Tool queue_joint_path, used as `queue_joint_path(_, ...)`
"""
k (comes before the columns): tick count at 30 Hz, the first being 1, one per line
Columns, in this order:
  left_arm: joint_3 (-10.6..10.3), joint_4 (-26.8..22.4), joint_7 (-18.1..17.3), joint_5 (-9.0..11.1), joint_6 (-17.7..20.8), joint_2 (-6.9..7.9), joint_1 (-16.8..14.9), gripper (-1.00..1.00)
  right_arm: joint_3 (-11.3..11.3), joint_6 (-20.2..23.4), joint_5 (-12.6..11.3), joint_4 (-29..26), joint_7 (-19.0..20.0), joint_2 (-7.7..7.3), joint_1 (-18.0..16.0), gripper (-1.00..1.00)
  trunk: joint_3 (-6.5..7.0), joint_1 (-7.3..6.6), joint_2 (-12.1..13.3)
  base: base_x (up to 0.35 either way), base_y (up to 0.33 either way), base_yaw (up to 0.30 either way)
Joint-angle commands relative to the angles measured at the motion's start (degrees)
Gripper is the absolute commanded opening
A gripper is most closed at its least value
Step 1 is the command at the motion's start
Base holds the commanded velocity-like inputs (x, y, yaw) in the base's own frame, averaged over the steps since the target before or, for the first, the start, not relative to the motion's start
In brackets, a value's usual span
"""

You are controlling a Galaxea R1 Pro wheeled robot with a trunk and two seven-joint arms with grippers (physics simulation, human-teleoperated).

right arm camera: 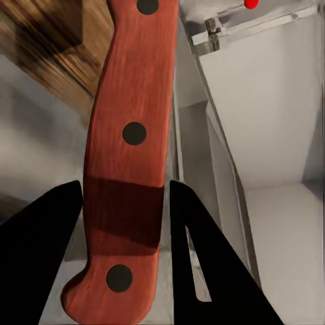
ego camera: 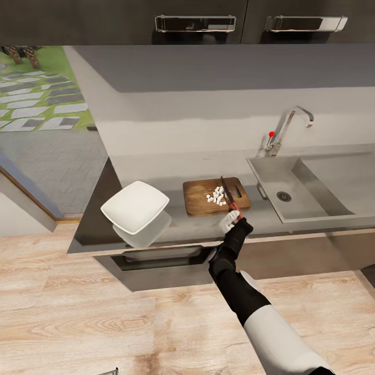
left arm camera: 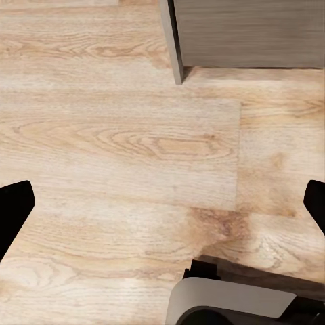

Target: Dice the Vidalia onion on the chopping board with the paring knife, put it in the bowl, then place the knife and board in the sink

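From the head view: right jaws [ego camera: 232, 214] closed on the red handle of the paring knife [ego camera: 229, 197], dark blade running ahead of the jaws and out over the chopping board [ego camera: 215, 196]. Small white onion dice [ego camera: 215, 197] scattered on the board just beside the blade, so dicing judged done or nearly so. White bowl [ego camera: 135, 206] well off to the left of the jaws, near the front edge of the grey table [ego camera: 156, 172]; sink [ego camera: 312, 188] off to their right, basin bare down to the drain. From the left wrist view: left jaws [left arm camera: 162, 203] spread wide, both dark fingertips at the picture's edges, holding nothing, wooden floor [left arm camera: 122, 135] between and beyond them. From the right wrist view: handle pinched flat between the two dark fingers [right arm camera: 40, 257] at its rear half, three dark rivets showing, the sink's steel rim past the jaws. Knife judged light, stiff and narrow, liable to twist in a pinch, so best held mid-handle as here. Dice judged tiny, loose and slippery, better swept or tipped off than picked singly. Board judged rigid and heavier, best taken at an edge or the slotted end.
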Motion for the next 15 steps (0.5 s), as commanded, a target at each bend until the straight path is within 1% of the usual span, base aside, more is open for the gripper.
queue_joint_path(1,0.26,0.25,0.4,-0.62,-0.32,0.03,-0.1,1.0,0.07,0.34,0.07,-0.88,-0.13,0.0,-0.05,-1.0,-0.09,0.03,-0.1,0.0,0.0,0.0)
queue_joint_path(6,0.27,0.25,0.4,-0.62,-0.32,0.03,-0.1,1.0,0.07,1.03,0.25,-6.56,-0.16,0.0,-0.05,-1.0,-0.09,0.03,-0.1,0.0,0.0,0.0)
queue_joint_path(10,0.24,0.25,0.4,-0.62,-0.34,0.03,-0.1,1.0,0.12,4.57,0.28,-12.59,0.06,0.0,-0.05,-1.0,-0.09,0.03,-0.1,0.0,0.0,0.0)
queue_joint_path(13,0.27,0.25,0.4,-0.62,-0.33,0.03,-0.1,1.0,0.0,4.97,0.22,-13.81,0.34,0.0,-0.05,-1.0,-0.09,0.03,-0.1,0.0,0.0,0.0)
queue_joint_path(14,0.27,0.25,0.4,-0.62,-0.33,0.03,-0.1,1.0,-0.52,4.84,0.13,-14.22,0.44,0.0,-0.05,-1.0,-0.09,0.03,-0.1,0.0,0.0,0.0)
queue_joint_path(15,0.28,0.25,0.4,-0.62,-0.33,0.03,-0.1,1.0,-2.02,4.57,0.0,-15.18,0.85,0.0,-0.05,-1.0,-0.09,0.03,-0.1,0.0,0.0,0.0)
